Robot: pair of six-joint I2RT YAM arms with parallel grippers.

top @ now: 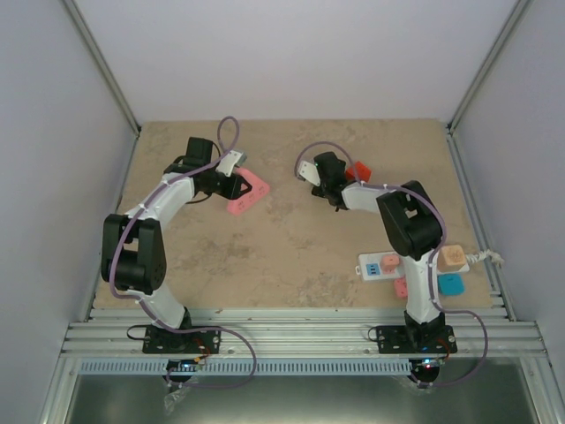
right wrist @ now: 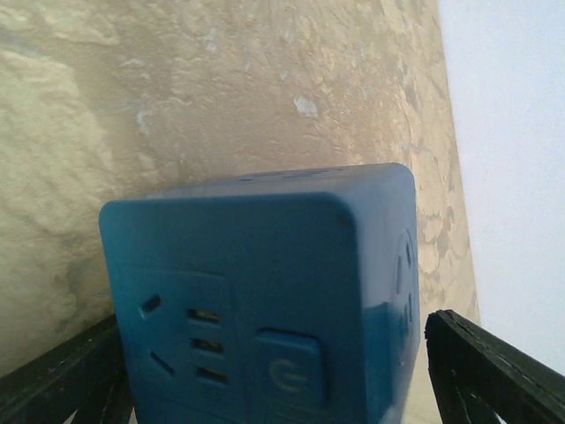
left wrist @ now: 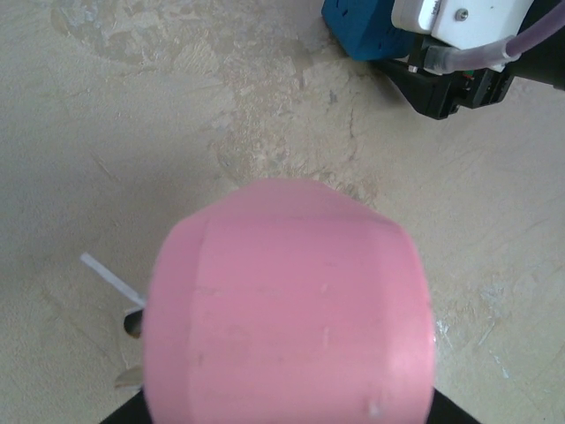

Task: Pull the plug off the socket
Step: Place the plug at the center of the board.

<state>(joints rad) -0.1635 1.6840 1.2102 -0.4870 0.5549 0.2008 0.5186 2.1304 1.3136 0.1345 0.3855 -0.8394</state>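
The socket [top: 381, 265], a long white power strip, lies at the near right, partly hidden behind my right arm. A peach plug [top: 452, 256], a blue plug [top: 452, 284] and a pink plug [top: 400, 287] sit along it. My right gripper [top: 331, 185] is far from it at mid-table. It is open around a cube adapter [right wrist: 265, 291], which looks blue. A small gap shows at the right finger [right wrist: 494, 371]. My left gripper [top: 225, 181] holds the pink triangular block [left wrist: 287, 309], which hides its fingers.
The strip's white cord stub [top: 490, 258] runs off toward the right wall. Metal rails [top: 291, 322] edge the near side of the table. Walls close the left, right and far sides. The right gripper and cube show at the top right of the left wrist view [left wrist: 441, 53].
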